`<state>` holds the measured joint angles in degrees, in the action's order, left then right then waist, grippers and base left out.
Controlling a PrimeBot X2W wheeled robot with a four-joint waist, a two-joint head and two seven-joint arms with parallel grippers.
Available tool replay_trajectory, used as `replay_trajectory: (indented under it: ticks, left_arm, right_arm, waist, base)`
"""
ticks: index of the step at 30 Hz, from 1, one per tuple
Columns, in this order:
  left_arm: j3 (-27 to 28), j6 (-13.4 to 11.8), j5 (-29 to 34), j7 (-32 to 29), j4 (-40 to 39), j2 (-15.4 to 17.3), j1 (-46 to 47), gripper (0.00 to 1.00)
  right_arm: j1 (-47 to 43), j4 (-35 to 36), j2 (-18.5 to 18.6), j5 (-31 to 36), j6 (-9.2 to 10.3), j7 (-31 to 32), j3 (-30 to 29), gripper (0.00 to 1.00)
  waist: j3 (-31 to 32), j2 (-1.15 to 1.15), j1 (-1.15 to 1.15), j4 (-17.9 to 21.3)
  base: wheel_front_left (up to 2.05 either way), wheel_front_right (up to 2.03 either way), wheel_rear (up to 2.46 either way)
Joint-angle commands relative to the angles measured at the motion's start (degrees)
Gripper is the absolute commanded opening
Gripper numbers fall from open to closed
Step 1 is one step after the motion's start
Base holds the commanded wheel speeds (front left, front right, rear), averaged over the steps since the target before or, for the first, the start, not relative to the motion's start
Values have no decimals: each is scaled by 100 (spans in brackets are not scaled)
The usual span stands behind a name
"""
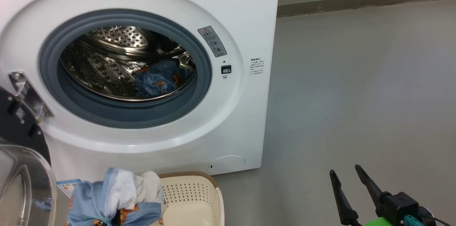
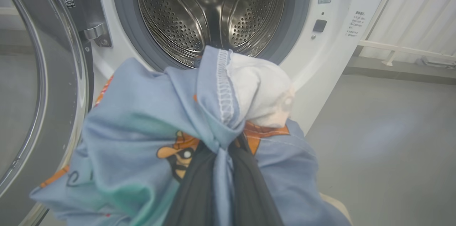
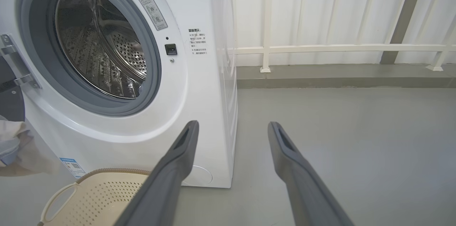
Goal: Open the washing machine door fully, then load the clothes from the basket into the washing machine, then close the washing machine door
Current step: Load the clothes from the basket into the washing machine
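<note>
We pinch the clothes (image 2: 142, 119) tight in our left fingers (image 2: 249, 183). The mouth of the washing machine (image 2: 331, 62) lies straight ahead, slightly above. Our right fingers (image 3: 288, 158) spread wide, empty.

Smooth grey floor (image 1: 356, 87), white railing (image 3: 338, 47), pale panelled wall (image 3: 320, 5), dark skirting (image 1: 356, 3)

Grey floor (image 1: 356, 94); white railing (image 3: 338, 48) at far edge, standing on dark kerb (image 1: 356, 4).

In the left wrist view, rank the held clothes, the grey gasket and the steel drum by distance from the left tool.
1. The clothes, pinched in the left tool.
2. The gasket, ahead, ringing the opening.
3. The steel drum, deepest, inside the gasket.
</note>
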<state>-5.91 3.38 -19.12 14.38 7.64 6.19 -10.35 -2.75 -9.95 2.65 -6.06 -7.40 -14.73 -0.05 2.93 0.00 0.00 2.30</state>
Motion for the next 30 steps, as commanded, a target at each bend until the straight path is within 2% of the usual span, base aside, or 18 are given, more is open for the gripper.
replay_trajectory:
  ticks: [1, 30]
  left_arm:
    - [223, 18, 49, 62, -175, 11, 180, 0]
    - [129, 15, 40, 62, -267, -10, 236, 0]
  right_arm:
    - [150, 142, 22, 15, -9, -27, 144, 100]
    - [162, 187, 22, -8, -9, -27, 164, 100]
  waist:
    - [0, 0, 0, 5]
    - [-74, 0, 0, 17]
  base:
    - [0, 0, 0]
    - [0, 0, 0]
